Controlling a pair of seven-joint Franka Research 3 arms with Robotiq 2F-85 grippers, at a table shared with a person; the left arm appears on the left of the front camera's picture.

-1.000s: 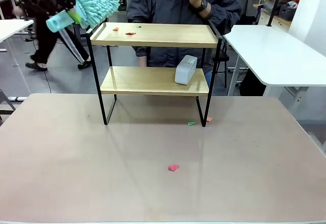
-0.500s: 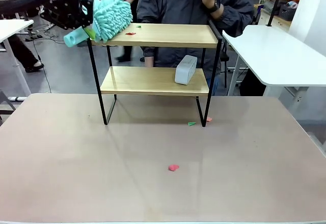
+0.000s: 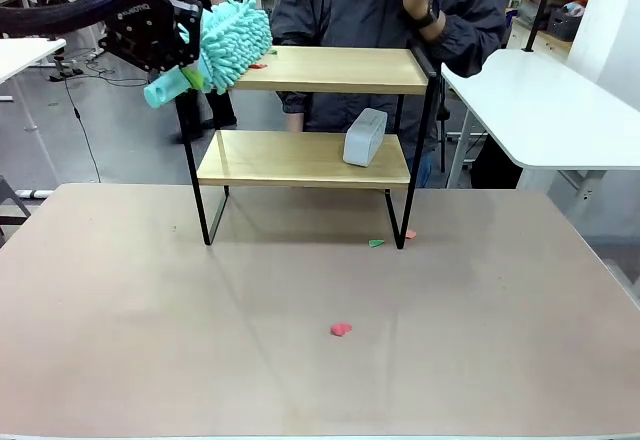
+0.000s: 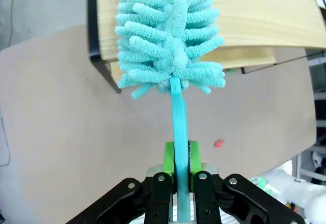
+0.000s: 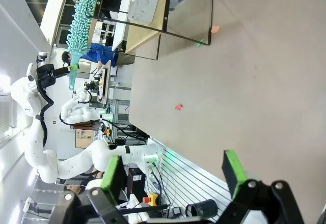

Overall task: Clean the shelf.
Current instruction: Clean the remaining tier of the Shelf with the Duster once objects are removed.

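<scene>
Front view: the left end effector [image 3: 185, 72] clenches a duster [image 3: 235, 35] at the ten o'clock corner of the shelf [image 3: 330, 70]. A grey box [image 3: 365, 137] sits on the lower board.
Left wrist view: the duster head is over the top board, at twelve o'clock.
Right wrist view: the right end effector [image 5: 173, 170] is released above the worktop [image 5: 244, 81], with the shelf at eleven o'clock.

Top-left, the left gripper [image 3: 188, 68] clamps a teal duster [image 3: 235, 40] by the handle, with the fluffy head at the left end of the shelf [image 3: 340, 68] top board; grey box [image 3: 365, 137] on the lower board; red scrap [image 3: 341, 329] and green scrap [image 3: 376, 243] on the table [image 3: 150, 340].
</scene>
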